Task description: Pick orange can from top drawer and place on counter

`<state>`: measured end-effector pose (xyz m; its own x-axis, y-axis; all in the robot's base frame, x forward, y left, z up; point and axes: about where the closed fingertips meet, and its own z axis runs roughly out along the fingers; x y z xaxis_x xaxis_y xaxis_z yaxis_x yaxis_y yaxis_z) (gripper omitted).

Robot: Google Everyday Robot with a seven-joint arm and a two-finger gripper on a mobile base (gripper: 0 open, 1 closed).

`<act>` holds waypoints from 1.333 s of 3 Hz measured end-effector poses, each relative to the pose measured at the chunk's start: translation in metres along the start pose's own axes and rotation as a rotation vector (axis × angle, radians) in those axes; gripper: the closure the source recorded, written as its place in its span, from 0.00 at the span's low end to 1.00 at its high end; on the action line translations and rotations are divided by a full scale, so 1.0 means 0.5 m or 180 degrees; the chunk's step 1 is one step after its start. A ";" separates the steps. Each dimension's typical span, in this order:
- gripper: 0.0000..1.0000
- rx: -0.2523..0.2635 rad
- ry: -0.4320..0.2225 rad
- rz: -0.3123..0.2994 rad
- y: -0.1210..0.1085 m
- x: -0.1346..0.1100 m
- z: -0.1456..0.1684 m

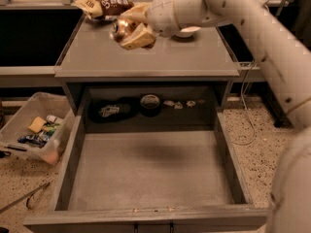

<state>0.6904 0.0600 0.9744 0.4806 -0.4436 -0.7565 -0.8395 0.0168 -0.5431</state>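
Observation:
My gripper (130, 29) is shut on the orange can (121, 28), a dented shiny copper can, and holds it above the back left part of the grey counter (146, 57). The cream fingers (138, 37) clamp the can from above and below. The top drawer (150, 174) is pulled open toward me below the counter, its flat grey bottom bare. My white arm reaches in from the right.
A brown snack bag (104, 5) lies at the counter's back left, just behind the can. A white bowl (187, 31) sits behind my wrist. Small dark items (150, 103) lie under the counter. A clear plastic bin (34, 127) stands on the floor at left.

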 end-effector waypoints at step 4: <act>1.00 0.0075 0.0074 -0.0090 -0.091 0.050 0.058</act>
<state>0.7480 0.0739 0.9697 0.4976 -0.4650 -0.7322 -0.8194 0.0249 -0.5727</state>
